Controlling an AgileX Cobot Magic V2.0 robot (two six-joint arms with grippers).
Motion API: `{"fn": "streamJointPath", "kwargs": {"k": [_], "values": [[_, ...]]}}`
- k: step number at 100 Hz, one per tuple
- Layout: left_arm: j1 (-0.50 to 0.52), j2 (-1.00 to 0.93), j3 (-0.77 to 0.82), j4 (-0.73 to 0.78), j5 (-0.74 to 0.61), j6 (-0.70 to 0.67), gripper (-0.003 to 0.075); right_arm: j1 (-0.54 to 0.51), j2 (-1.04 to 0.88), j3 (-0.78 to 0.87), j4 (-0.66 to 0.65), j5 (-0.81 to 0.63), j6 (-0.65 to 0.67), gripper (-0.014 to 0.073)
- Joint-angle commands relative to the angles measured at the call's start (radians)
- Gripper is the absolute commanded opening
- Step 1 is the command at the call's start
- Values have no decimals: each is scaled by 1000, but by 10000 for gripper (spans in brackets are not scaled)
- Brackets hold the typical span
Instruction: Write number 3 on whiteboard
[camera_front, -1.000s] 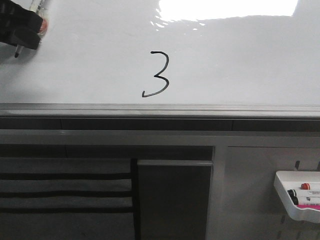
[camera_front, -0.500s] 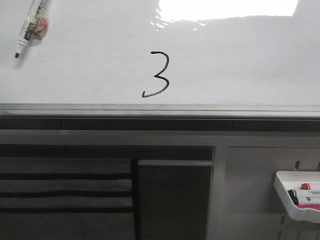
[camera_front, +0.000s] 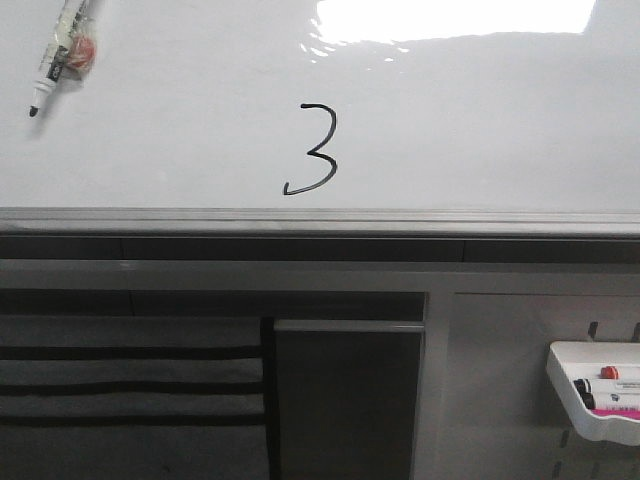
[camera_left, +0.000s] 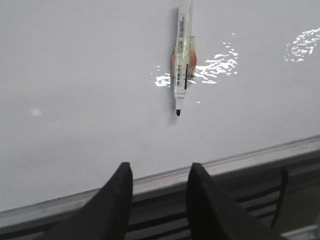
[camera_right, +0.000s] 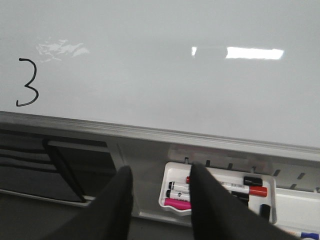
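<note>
A thin black number 3 (camera_front: 315, 150) with a small hook at its lower left is drawn on the glossy whiteboard (camera_front: 480, 120). It also shows in the right wrist view (camera_right: 27, 82). A white marker (camera_front: 60, 55) with an uncapped black tip rests on the board at the far left, held by nothing. In the left wrist view the marker (camera_left: 182, 55) lies beyond my left gripper (camera_left: 160, 167), which is open, empty and back over the board's lower rail. My right gripper (camera_right: 160, 170) is open and empty, below the board, in front of the marker tray.
The board's grey edge rail (camera_front: 320, 218) runs across the front view. Below it are dark panels and a grey wall. A small white tray (camera_front: 560, 372) with several markers hangs at the lower right, and shows in the right wrist view (camera_right: 176, 167).
My left gripper, at the marker earlier, has let go and drawn out of the front view. The marker stays on the board. The 3 is unchanged.
</note>
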Motion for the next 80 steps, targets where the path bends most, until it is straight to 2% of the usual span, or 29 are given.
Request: {"fn": "streamJointPath", "kwargs": {"k": [1,14,27,70,80], "values": [[-35,-39,35,-28,-196,-13,168,-3,-29,4,-69,-99,3,120],[-73,-58,73,-30,-262,-13,74,-3,-33,22,-76,-101,3,-71],[-80,-58,73,-30,-260,-13,-22,-3,-33,22,-74,-69,3,-69],[-80,-58,73,-30,-260,-13,-20,-3,-33,22,-72,-59,3,-69],[-92,-137,107,-30,-269,-13,-20,-3,-33,22,-72,-59,3,-69]]}}
